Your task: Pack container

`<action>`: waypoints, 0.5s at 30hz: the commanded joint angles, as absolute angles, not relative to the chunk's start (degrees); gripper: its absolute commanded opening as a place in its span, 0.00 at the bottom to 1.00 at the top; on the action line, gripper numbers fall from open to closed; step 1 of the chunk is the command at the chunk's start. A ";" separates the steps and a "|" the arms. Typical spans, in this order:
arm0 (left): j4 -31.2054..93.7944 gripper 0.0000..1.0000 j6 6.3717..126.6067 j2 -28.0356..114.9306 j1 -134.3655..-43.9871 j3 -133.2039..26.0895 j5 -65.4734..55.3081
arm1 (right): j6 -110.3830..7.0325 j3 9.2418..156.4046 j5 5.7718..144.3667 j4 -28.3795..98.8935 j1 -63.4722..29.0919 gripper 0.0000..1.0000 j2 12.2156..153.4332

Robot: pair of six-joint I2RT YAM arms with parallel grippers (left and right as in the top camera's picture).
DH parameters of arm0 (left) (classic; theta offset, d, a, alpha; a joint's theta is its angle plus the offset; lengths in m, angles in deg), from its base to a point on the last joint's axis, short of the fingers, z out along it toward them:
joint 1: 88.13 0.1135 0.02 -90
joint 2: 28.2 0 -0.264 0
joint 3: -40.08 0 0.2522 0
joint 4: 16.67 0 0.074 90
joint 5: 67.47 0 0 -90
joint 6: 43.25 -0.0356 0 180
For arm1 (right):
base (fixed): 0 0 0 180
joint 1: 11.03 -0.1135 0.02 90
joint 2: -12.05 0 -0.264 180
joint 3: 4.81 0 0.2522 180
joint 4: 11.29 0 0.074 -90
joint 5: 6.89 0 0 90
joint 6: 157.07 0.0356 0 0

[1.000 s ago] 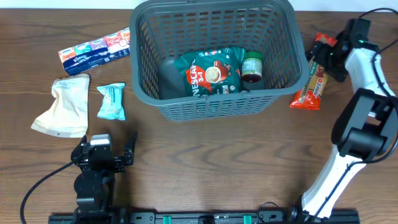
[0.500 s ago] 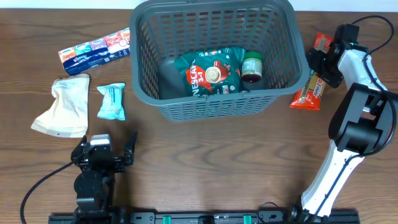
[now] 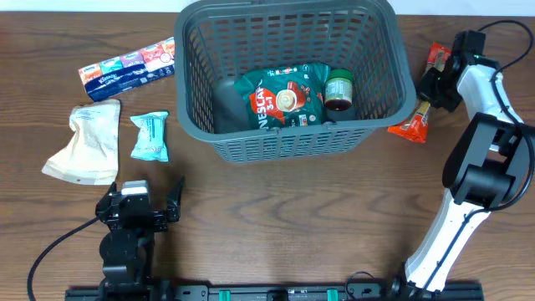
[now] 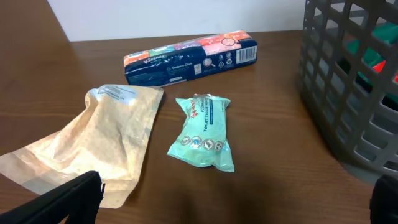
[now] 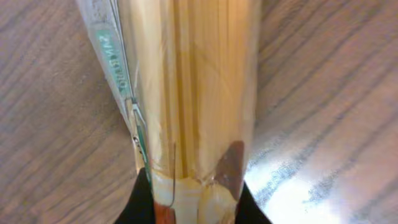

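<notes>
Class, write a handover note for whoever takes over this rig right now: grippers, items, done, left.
Left gripper open, touching nothing.
Right gripper shut on the pasta pack, right of the container.
Done: coffee pouch and jar inside.
Left: pasta pack, then tissue pack, beige pouch and teal wipes packet, lying left of the container.

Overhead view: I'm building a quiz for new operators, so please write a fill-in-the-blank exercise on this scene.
1. In the grey basket, a green-lidded jar sits beside the ___ pouch.
2. The right claw grips a pack of ___.
3. The left claw is ___ and holds nothing.
4. The teal wipes pack lies between the beige pouch and the ___.
Missing words: Nescafe; spaghetti; open; basket.
</notes>
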State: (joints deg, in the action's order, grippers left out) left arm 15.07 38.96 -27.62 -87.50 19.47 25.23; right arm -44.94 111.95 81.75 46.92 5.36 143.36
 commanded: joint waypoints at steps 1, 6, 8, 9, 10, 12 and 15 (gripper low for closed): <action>15.39 0.99 38.20 -27.97 -87.72 20.73 24.66 | -45.05 110.85 82.69 49.17 5.31 0.01 146.31; 15.39 0.99 38.20 -27.97 -87.72 20.73 24.66 | -46.41 115.27 82.66 54.39 5.84 0.01 146.31; 15.39 0.99 38.20 -27.97 -87.72 20.73 24.66 | -47.65 118.48 82.56 57.26 5.81 0.01 146.31; 15.39 0.99 38.20 -27.97 -87.72 20.73 24.66 | -48.40 120.54 81.97 58.92 5.77 0.01 146.31; 15.39 0.98 38.20 -27.97 -87.72 20.73 24.66 | -49.45 122.33 80.89 60.16 5.77 0.01 146.31; 15.39 0.99 38.20 -27.97 -87.72 20.73 24.66 | -51.81 126.13 77.38 62.52 5.81 0.01 146.31; 15.39 0.99 38.20 -27.97 -87.72 20.73 24.66 | -54.12 131.38 71.36 65.10 5.84 0.01 146.31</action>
State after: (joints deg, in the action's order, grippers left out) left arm 15.07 38.96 -27.62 -87.50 19.47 25.23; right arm -49.93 125.30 78.86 64.38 5.68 147.23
